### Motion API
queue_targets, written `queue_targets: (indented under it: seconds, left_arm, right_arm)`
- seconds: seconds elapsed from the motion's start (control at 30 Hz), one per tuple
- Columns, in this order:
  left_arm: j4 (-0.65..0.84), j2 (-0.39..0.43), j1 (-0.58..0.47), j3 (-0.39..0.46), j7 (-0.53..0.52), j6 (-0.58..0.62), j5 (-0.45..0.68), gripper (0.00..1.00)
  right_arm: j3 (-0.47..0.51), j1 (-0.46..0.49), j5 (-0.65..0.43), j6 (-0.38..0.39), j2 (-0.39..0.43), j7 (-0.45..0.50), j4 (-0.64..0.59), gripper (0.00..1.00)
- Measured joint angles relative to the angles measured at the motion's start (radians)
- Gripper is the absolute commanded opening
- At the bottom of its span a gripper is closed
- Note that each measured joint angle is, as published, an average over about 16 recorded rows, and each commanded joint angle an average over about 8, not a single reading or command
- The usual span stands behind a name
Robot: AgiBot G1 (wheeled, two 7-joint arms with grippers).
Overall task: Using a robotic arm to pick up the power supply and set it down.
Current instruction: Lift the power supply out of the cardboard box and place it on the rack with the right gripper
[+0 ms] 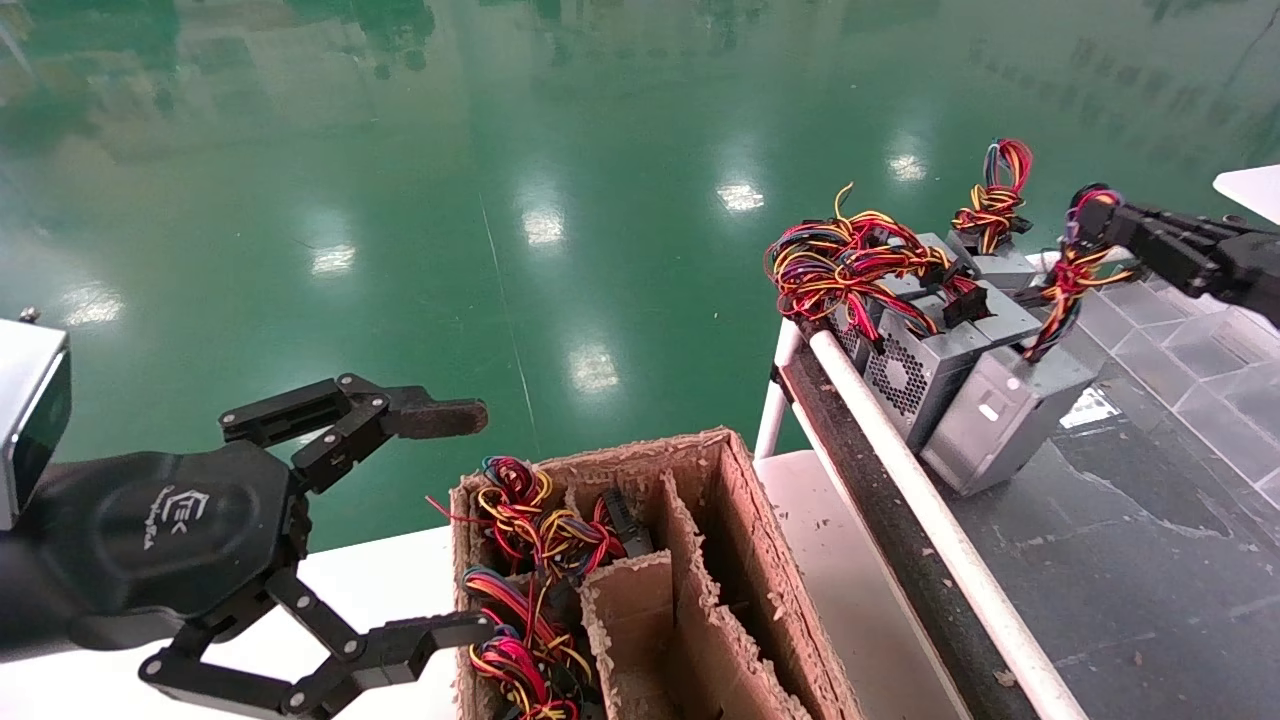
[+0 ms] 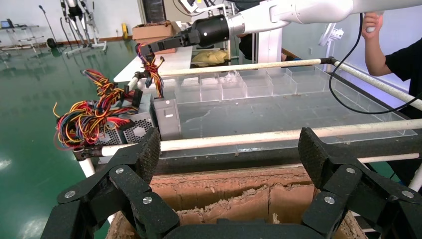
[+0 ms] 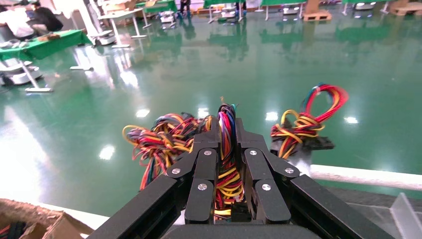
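Cardboard box [image 1: 730, 560] with dividers sits nearest, its near end cut off by the head view's lower edge, wire bundles [image 1: 520, 560] half hidden in its left cells. The left tool [image 1: 470, 520] hovers at the box's left side, fingers spread wide and empty. Beyond, on the dark surface [image 1: 1130, 540] behind a white rail [image 1: 900, 480], grey units crowd the far left corner. The right tool [image 1: 1085, 215], its arm cut off at the frame's right edge, reaches in level, fingers pinched on the wires of the power supply [image 1: 1010, 410], which tilts against its neighbours.
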Motion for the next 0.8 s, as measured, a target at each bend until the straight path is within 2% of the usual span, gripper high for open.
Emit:
queue_targets:
  seconds: [0.33,0.8]
  left_arm:
    - [0.000,0.000,0.000,0.000,0.000,0.000,0.000,1.00]
    - [0.000,0.000,0.000,0.000,0.000,0.000,0.000,1.00]
  right_arm:
    - [0.000,0.019,-0.001,0.057,-0.008,-0.038,-0.024,0.00]
    - [-0.004,0.038,-0.009,0.221,-0.053,-0.070,-0.053,0.00]
